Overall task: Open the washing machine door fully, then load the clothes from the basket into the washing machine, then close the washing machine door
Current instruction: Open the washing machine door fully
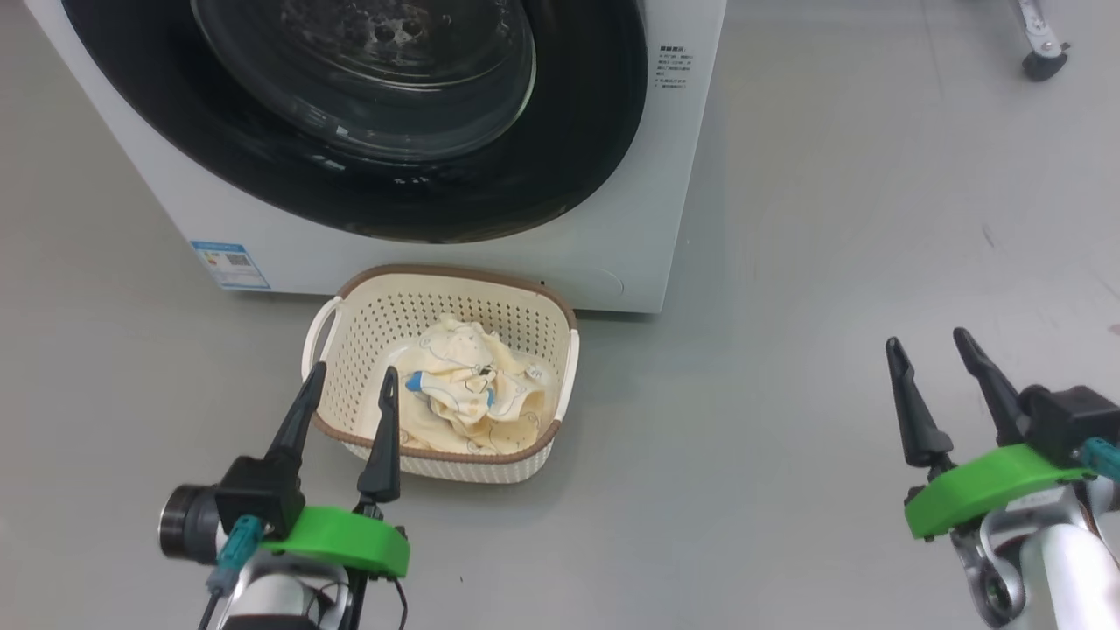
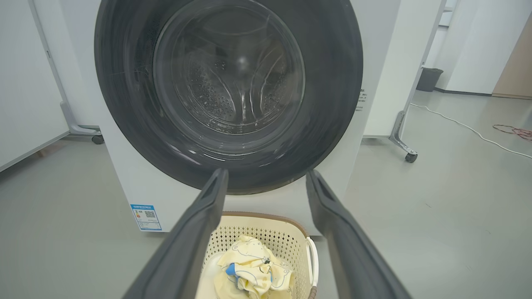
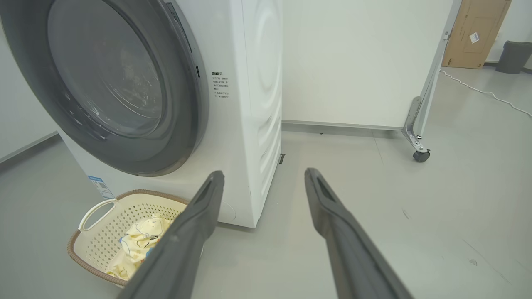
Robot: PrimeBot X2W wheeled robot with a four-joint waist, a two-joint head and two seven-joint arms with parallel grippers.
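The white washing machine [image 1: 612, 236] stands ahead with its round black-framed door [image 1: 560, 166] shut flat against the front; the same door [image 2: 332, 104] faces the left wrist camera. On the floor just before it sits the cream basket [image 1: 367, 315] holding crumpled cream-yellow clothes [image 1: 472, 394] with blue patches. My left gripper [image 1: 350, 385] hovers open over the basket's near left corner, nothing between its fingers. My right gripper [image 1: 932, 346] is open and empty above bare floor, well to the right of the basket. From the right wrist I look at the machine's corner [image 3: 249, 124] and the basket [image 3: 104, 216].
Grey floor lies all around. A white partition panel on castor feet [image 2: 409, 155] stands right of the machine, another at the left [image 2: 95, 139]. A white cable [image 3: 486, 91], a dark bin [image 3: 513, 56] and a cardboard box [image 3: 474, 33] sit far right.
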